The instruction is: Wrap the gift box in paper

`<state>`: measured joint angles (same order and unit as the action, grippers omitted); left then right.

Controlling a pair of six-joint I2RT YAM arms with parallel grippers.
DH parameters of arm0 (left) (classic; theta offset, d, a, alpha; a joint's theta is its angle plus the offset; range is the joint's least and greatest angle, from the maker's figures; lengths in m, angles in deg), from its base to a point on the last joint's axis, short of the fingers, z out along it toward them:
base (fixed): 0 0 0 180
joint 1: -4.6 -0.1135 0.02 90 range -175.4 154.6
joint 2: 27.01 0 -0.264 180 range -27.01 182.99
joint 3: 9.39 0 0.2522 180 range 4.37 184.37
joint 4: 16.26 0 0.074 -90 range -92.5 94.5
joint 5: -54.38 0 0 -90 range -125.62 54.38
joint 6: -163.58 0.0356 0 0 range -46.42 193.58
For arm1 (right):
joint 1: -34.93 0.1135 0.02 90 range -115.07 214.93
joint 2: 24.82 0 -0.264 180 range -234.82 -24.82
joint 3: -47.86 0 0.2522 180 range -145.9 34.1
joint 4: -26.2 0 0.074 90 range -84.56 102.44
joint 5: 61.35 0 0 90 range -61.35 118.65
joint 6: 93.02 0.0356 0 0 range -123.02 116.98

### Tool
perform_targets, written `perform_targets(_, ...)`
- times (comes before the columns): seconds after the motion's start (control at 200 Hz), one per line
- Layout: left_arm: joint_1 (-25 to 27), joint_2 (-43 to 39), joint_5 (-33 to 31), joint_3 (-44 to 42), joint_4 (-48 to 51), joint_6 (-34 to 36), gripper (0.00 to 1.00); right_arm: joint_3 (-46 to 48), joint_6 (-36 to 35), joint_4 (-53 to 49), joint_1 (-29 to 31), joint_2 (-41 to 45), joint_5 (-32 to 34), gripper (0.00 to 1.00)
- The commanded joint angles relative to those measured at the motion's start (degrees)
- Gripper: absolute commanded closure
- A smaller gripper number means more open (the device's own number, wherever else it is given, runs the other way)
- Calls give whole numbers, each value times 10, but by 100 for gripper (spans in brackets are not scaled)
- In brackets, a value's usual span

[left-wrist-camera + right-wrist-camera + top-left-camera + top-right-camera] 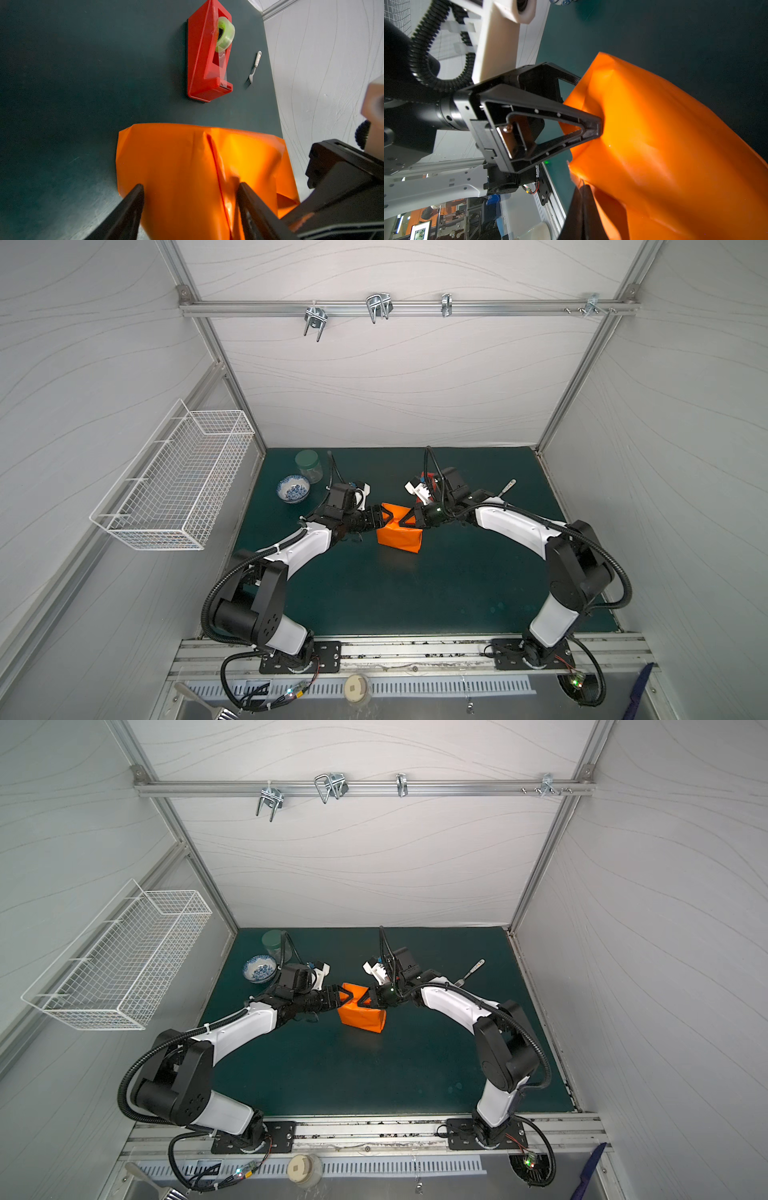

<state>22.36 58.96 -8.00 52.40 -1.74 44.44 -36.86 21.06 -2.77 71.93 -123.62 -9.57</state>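
While the paper point(398, 533) covers the gift box completely, we see none of the box surface. We can locate the box only as the block shape under the sheet. We take the paper as the reference. It lies near the middle of the green table point(415, 605), folded into a squat parcel with a seam along its top.

The left end effector point(190, 185) reaches the paper from its left side. Its jaws are spread, and both fingertips point(137, 195) rest against the top of the paper, one on each side of the seam.

The right end effector point(406, 521) meets the paper from its right side, with jaws clenched together. Its tips touch a raised fold of the paper. We cannot tell whether the fold is pinched between them.

A red tape dispenser point(207, 58) stands behind the paper. A fork point(254, 68) lies to the paper's right rear. A patterned bowl point(294, 488) and a jar point(308, 466) stand well to its left rear.
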Motion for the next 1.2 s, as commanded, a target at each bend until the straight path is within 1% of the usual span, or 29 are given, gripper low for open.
perform_targets(0.0, -5, 22, -41, -15, 66, 15, 28, -17, -17, -15, -2, -9, 2, 100)
perform_targets(0.315, -5, 20, -41, -15, 67, 16, 28, -31, -34, -34, -7, -28, 14, 100)
perform_targets(0.51, -5, 24, -39, -13, 68, 17, 28, -18, -31, -33, -16, -3, -9, 100)
perform_targets(0.63, -5, 23, -40, -14, 67, 17, 28, -1, -15, -18, -29, 24, -37, 100)
perform_targets(0.745, -5, 23, -41, -14, 67, 17, 28, 6, 6, -1, -36, 28, -71, 100)
perform_targets(0.925, -5, 24, -40, -14, 65, 15, 28, -9, 26, 5, -39, 7, -85, 100)
perform_targets(1.045, -5, 23, -41, -14, 67, 15, 28, -34, 32, -18, -39, -25, -93, 100)
perform_targets(1.196, -6, 21, -42, -14, 68, 15, 28, -43, 35, -39, -38, -37, -88, 100)
